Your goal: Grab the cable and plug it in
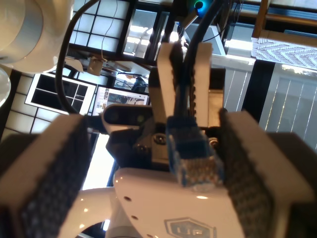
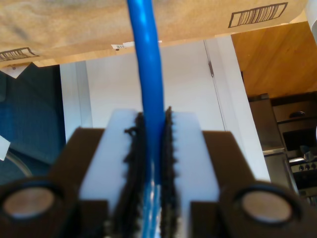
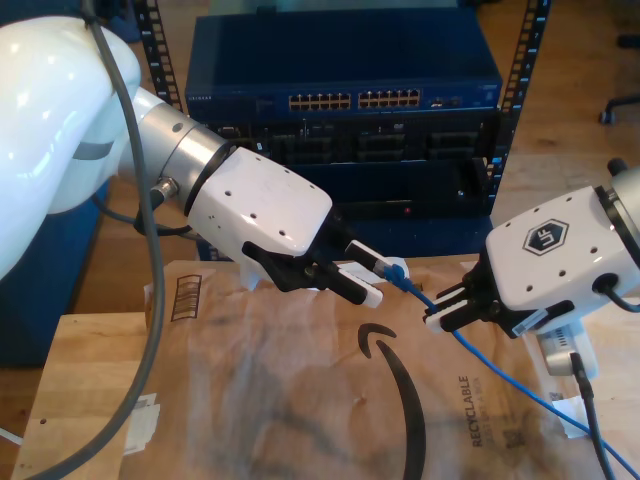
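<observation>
**A:** Right, starting at the exterior view's left: where is my first end effector?

**B:** Over the far edge of the brown paper, which lies flat on the wooden tabletop. It hangs above the sheet, fingers pointing toward the exterior view's right.

**A:** And the jaws?

**B:** Partly open. The first wrist view shows the dark ribbed pads standing well apart, with the plug between them, closer to one pad than the other. Whether it touches that pad, I cannot tell.

**A:** Moving along, then: the cable?

**B:** Bright blue. Its plug end sits above the paper's far edge, right at my first end effector's fingertips. From there it slopes down over the paper toward the exterior view's lower right.

**A:** Who's got hold of it?

**B:** My second end effector, also above the paper, just past the plug. Its white fingers are clamped tight on the cable a short way behind the plug; the second wrist view shows the serrated pads pinching it from both sides.
</observation>
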